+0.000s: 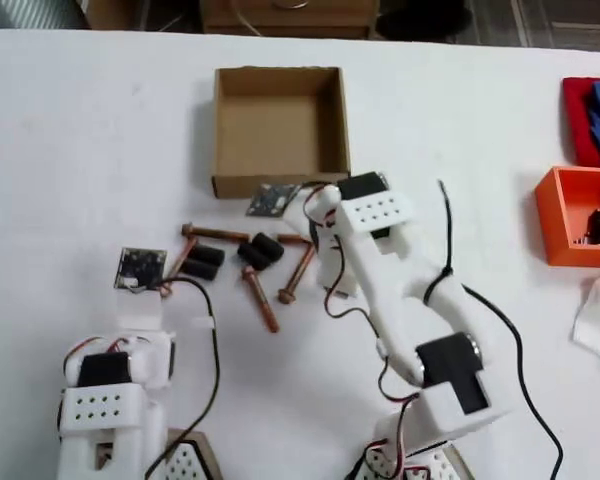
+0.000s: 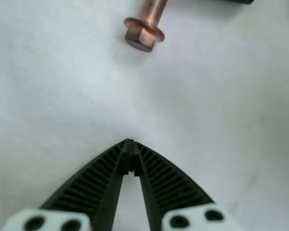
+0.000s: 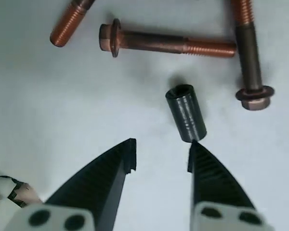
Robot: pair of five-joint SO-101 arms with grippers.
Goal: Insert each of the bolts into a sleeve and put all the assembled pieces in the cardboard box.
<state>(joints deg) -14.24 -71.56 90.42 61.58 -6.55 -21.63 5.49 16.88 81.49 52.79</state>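
— Where do the parts lie?
— All outside the box (image 1: 235, 186). The bolts (image 1: 216, 233) and sleeves (image 1: 204, 260) are scattered loose on the table (image 1: 80, 150) just in front of the box's near wall, on the arms' side. The bolts are bare and the sleeves lie apart from them.
— The right gripper?
— The right gripper (image 3: 161, 151) hangs over that scatter, near the box's front corner. Its fingers are spread, with nothing between them. One fingertip (image 3: 196, 153) looks to touch the end of a sleeve (image 3: 185, 113) lying flat, its open bore turned away from the gripper. Past that a bolt (image 3: 168, 42) lies crosswise, and a second bolt (image 3: 248, 53) lies beside the sleeve, head toward the gripper.
— And the left?
— The left gripper (image 2: 129, 147) sits farther from the box than the scatter, at its outer edge. Its fingers are pressed together, pinching nothing, over bare table. A bolt head (image 2: 144, 33) lies ahead of the tips, apart from them.
— Anything else?
— An orange bin (image 1: 555, 225) and a red and blue cloth (image 1: 590, 115), both well to the box's right.
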